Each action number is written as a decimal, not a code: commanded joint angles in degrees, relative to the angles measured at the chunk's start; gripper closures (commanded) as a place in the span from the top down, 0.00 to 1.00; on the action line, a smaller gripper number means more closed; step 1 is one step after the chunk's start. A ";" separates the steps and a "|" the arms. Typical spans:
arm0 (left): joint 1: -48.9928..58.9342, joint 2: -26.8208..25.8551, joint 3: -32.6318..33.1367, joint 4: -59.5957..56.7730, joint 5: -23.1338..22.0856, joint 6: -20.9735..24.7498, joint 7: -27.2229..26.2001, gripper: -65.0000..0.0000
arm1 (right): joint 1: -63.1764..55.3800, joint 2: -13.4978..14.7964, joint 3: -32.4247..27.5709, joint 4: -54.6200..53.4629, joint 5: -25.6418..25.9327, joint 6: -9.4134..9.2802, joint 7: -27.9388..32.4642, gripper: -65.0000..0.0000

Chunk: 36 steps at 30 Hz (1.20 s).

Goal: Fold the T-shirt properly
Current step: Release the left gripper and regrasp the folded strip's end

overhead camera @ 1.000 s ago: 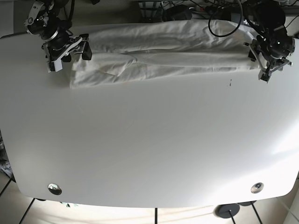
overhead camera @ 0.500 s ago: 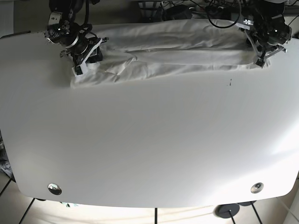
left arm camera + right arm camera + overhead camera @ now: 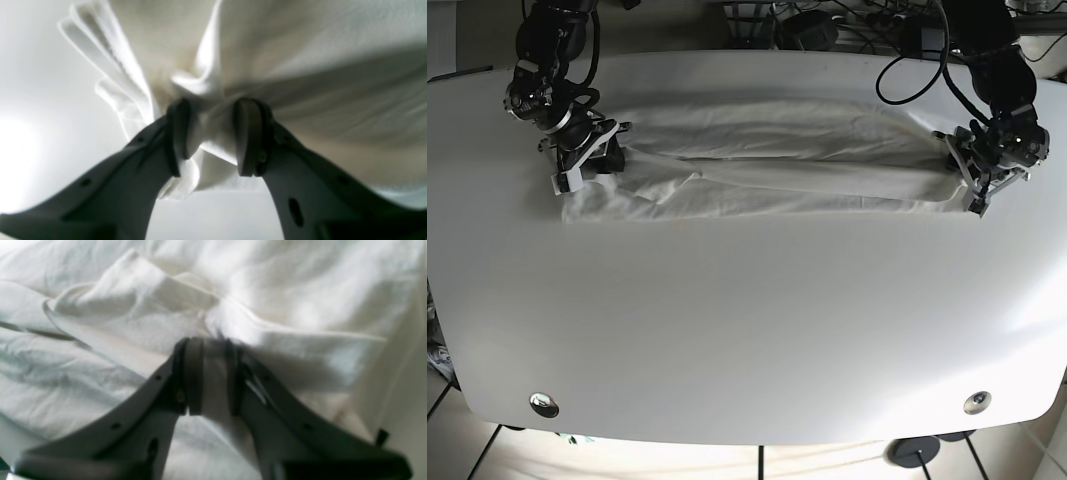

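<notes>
The white T-shirt (image 3: pixel 767 160) lies as a long narrow folded band across the far half of the white table (image 3: pixel 747 320), plain side up, with no print showing. My left gripper (image 3: pixel 972 178) is at the band's right end and is shut on a bunch of the cloth (image 3: pixel 213 140). My right gripper (image 3: pixel 592 160) is at the band's left end and is shut on a fold of the cloth (image 3: pixel 213 373). In the wrist views the fabric (image 3: pixel 267 290) lies around both sets of fingers.
Cables and dark equipment (image 3: pixel 827 25) sit behind the table's far edge. Two round metal fittings (image 3: pixel 544 404) (image 3: pixel 976 402) are set in the table near its front corners. Tiled floor shows below the front edge.
Both grippers have closed on the shirt's ends and pulled it toward the table's front. The band now lies lower and straighter than before.
</notes>
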 commanded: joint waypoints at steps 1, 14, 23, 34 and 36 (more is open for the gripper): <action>-1.46 -0.62 -0.31 4.16 -0.81 -0.03 0.06 0.31 | 0.33 0.62 -0.16 1.36 -1.61 -1.19 -1.06 0.18; -1.63 -2.46 -25.45 5.40 -25.16 -0.03 15.09 0.70 | 0.33 -1.05 -1.57 2.59 -1.61 -1.19 -1.06 0.18; -6.21 -3.61 -27.29 -12.98 -33.78 -0.03 14.65 0.71 | 0.33 -1.05 -2.98 2.32 -1.70 -1.19 -0.88 0.18; -8.32 -10.64 -23.69 -22.38 -33.60 -0.03 8.59 0.71 | 0.42 -0.96 -2.98 2.32 -1.61 -1.19 -0.80 0.17; -8.93 -10.82 -23.51 -24.76 -33.51 -0.03 8.59 0.71 | 0.42 -0.96 -2.98 2.24 -1.61 -1.11 -0.80 0.17</action>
